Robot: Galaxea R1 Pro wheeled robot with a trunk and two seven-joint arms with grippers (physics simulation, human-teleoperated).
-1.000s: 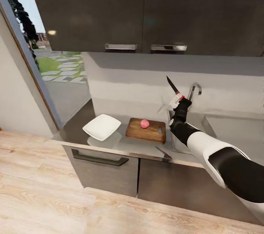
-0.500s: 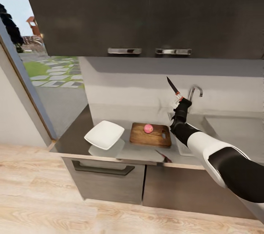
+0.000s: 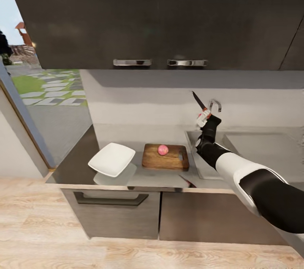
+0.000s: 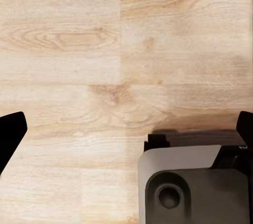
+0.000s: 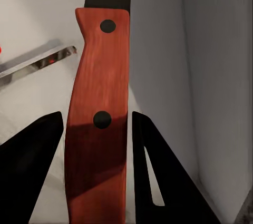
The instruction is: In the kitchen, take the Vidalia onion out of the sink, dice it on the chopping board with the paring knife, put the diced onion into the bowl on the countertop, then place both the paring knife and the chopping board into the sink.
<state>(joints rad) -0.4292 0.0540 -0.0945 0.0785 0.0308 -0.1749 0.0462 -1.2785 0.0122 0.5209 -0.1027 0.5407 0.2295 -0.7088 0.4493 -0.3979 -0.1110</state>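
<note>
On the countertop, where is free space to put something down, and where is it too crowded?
Bare countertop lies left of the bowl, toward the window, and in a narrow strip before the chopping board. The board's left end beside the onion is also free. It is crowded where the right gripper raises the paring knife near the sink.

I count one paring knife (image 3: 198, 101) clamped in my right gripper (image 3: 203, 116). Left of that gripper: one chopping board (image 3: 165, 157), one onion (image 3: 163, 149), one bowl (image 3: 112, 159). One faucet (image 3: 215, 104) just behind it. Overhead: two cabinet handles (image 3: 132, 62).
</note>
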